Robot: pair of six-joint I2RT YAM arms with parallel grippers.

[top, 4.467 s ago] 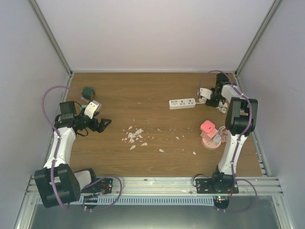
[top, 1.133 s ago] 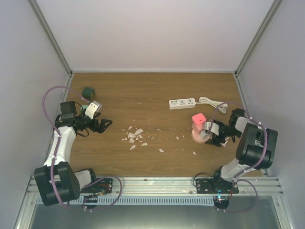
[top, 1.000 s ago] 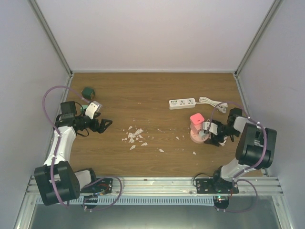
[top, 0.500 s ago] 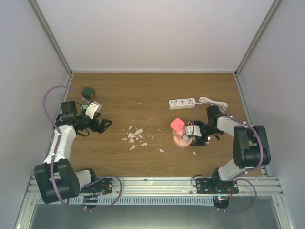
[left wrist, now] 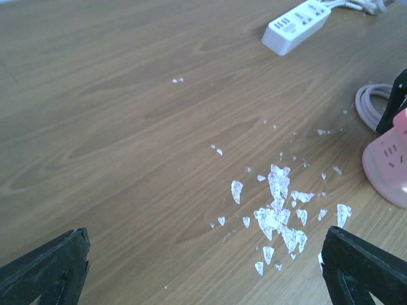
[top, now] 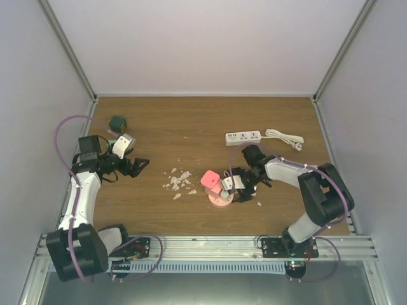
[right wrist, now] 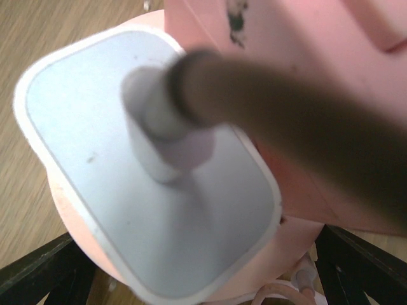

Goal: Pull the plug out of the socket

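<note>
The right gripper (top: 232, 185), jaws wide and holding nothing, straddles the white plug (right wrist: 76, 140) seated in the pink socket (top: 212, 181) mid tabletop (top: 191, 127), seemingly to pinch it free, while the left gripper (top: 137, 164) hovers open and empty, well apart.

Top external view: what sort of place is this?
Probably a lab robot test cell: plain white walls in a metal frame, a wood-grain table, and a left arm and right arm bolted to a rail at its near edge.
</note>
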